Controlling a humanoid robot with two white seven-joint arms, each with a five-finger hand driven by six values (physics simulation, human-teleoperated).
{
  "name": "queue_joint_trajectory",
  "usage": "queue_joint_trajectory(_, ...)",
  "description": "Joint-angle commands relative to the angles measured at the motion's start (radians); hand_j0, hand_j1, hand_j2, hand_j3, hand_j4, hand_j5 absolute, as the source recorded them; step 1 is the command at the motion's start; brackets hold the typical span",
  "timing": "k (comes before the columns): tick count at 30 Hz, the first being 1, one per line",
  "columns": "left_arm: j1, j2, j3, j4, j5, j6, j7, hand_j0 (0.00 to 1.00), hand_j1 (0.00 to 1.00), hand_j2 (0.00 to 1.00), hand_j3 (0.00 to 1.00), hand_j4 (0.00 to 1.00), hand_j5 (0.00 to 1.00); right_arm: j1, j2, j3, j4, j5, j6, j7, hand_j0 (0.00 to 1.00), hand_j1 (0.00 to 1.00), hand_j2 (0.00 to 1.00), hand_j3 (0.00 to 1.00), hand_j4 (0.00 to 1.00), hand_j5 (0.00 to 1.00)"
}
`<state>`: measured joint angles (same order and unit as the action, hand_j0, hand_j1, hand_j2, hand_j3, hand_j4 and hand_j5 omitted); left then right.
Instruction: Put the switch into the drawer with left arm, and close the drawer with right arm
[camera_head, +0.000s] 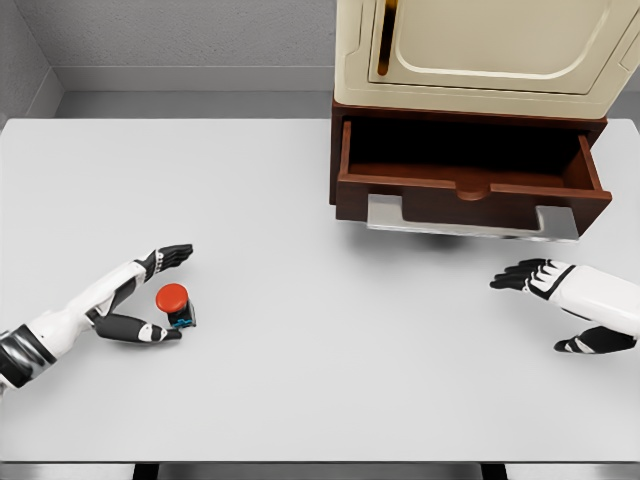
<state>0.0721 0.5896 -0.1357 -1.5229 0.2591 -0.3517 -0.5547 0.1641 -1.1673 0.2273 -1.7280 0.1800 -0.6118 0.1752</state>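
Head view: nearest the camera, the left hand (140, 300) lies low on the table (300, 380), fingers spread wide with the thumb below and the other fingers above, bracketing the switch (175, 303) without clearly gripping it. The switch, red button up, sits just to the right of the palm, far from the open drawer (470, 165) up and to the right. The right hand (560, 300) rests relaxed and empty, much nearer the drawer front

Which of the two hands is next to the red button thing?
The left hand: its open fingers flank the red-topped switch. The right hand rests far across the table, below the open drawer.
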Motion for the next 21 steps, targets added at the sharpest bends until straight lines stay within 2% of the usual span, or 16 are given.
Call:
queue_joint_trajectory(1,0.0,0.002,-0.001,-0.007,0.005,0.0,-0.001,0.87,0.87,0.87,0.87,0.87,0.87,0.0,-0.002,-0.003,0.002,-0.007,0.001,0.0,1.0,1.0,1.0,1.0,1.0,1.0)
queue_joint_trajectory(5,0.006,0.004,-0.001,-0.008,0.005,0.0,-0.001,0.75,0.75,0.75,0.75,0.75,0.75,0.0,-0.002,-0.003,0.004,-0.008,0.001,-0.002,1.0,1.0,1.0,1.0,1.0,1.0)
queue_joint_trajectory(14,0.032,0.012,0.004,-0.007,0.005,-0.016,-0.001,0.74,0.74,0.74,0.74,0.74,0.74,0.0,-0.002,-0.005,0.005,-0.01,0.001,-0.002,1.0,1.0,1.0,1.0,1.0,1.0)
queue_joint_trajectory(18,0.041,0.012,0.005,-0.02,0.006,-0.018,-0.001,0.64,0.64,0.64,0.64,0.64,0.64,0.0,-0.002,-0.005,0.001,-0.011,0.001,-0.002,1.0,1.0,1.0,1.0,1.0,1.0)
queue_joint_trajectory(21,0.046,0.01,0.004,-0.025,0.006,-0.018,-0.001,0.64,0.64,0.64,0.64,0.64,0.64,0.002,-0.002,-0.005,0.001,-0.011,0.001,-0.002,1.0,1.0,1.0,1.0,1.0,1.0)
